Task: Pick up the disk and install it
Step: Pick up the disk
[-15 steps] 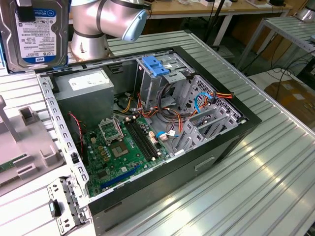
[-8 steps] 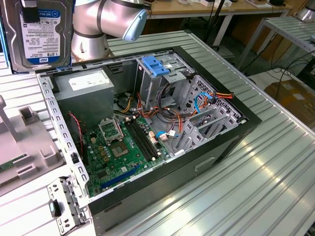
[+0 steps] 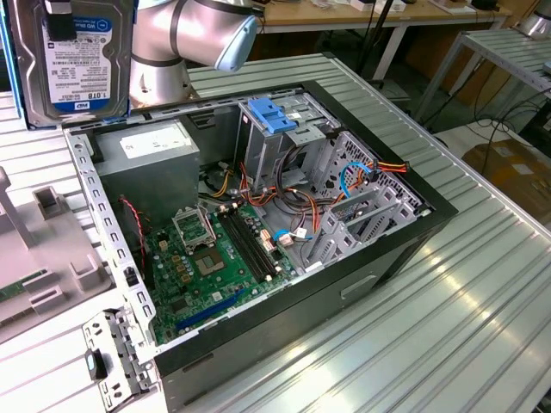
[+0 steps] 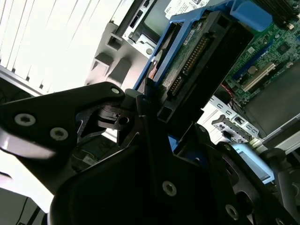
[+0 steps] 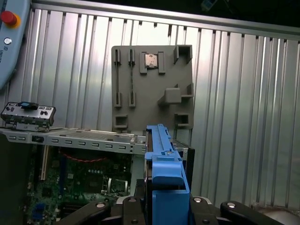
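Gripper (image 4: 161,117) is closed down on the disk (image 4: 197,42). Black fingers (image 4: 145,122) pinch the blue carrier (image 5: 165,183) from both sides at one end, nothing loose that I can see. In the first wrist view the carrier sticks out edge-on from between the fingers, approx centred.

Disk (image 3: 73,52) hangs in the air off the arm (image 3: 194,34), on edge, label side facing the exterior view, at that view's upper left. It's off the table (image 3: 448,327), touching nothing but the gripper. First wrist view shows the PC case (image 3: 370,284) rim, the grey fixture tray (image 5: 152,89) & a strip of mobo (image 3: 202,258) beneath it, so it's roughly over the case edge. It's well apart from the drive cage (image 3: 284,151) w/ its fixed blue bracket (image 3: 271,116) on top. PSU (image 3: 146,155) is on the disk's side of the case.

Step in hand, I'd say: carry phase. Pick looks done, install not yet.

To do it well:
- Grip is at one end only, so the long free end will lever. Slow moves, no sharp wrist turns.
- Keep the rails square to the cage opening while there's height to spare.
- Mind the cables (image 3: 301,202) bunched beside the cage, & the case rim.
- Connector end (image 4: 197,51) is exposed, so no knocks there.
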Controlling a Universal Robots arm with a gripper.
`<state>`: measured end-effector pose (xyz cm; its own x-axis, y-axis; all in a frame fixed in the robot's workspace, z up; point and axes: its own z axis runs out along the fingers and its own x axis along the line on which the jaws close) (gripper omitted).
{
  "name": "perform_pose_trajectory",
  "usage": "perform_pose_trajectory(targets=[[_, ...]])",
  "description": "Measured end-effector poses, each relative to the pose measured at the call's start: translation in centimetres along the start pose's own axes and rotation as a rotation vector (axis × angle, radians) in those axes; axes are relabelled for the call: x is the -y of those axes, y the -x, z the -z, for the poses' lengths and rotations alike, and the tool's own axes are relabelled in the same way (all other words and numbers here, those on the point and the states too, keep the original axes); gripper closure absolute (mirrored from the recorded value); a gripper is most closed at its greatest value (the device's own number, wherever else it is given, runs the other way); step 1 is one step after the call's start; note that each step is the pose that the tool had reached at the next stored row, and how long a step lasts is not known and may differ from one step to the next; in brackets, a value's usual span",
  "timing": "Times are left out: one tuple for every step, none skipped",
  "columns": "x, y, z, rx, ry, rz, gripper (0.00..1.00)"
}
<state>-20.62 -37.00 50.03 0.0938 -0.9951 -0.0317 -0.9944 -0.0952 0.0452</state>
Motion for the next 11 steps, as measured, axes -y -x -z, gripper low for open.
perform_pose_trajectory(targets=[[0.05,-0.05,0.0,0.0,0.0,0.0,0.64],[0.09,-0.09,0.01,0.0,0.0,0.0,0.64],[0.16,-0.16,0.01,0.0001,-0.0001,0.0,0.64],[0.21,-0.21,0.02,0.0,0.0,0.0,0.64],[0.25,-0.25,0.02,0.0,0.0,0.0,0.64],[0.3,-0.3,0.02,0.0,0.0,0.0,0.64],[0.35,-0.34,0.03,0.0,0.0,0.0,0.64],[0.42,-0.4,0.03,0.0,0.0,0.0,0.64],[0.45,-0.44,0.03,0.0,0.0,0.0,0.64],[0.5,-0.49,0.04,0.0,0.0,0.0,0.64],[0.57,-0.56,0.04,0.0,0.0,0.0,0.64]])
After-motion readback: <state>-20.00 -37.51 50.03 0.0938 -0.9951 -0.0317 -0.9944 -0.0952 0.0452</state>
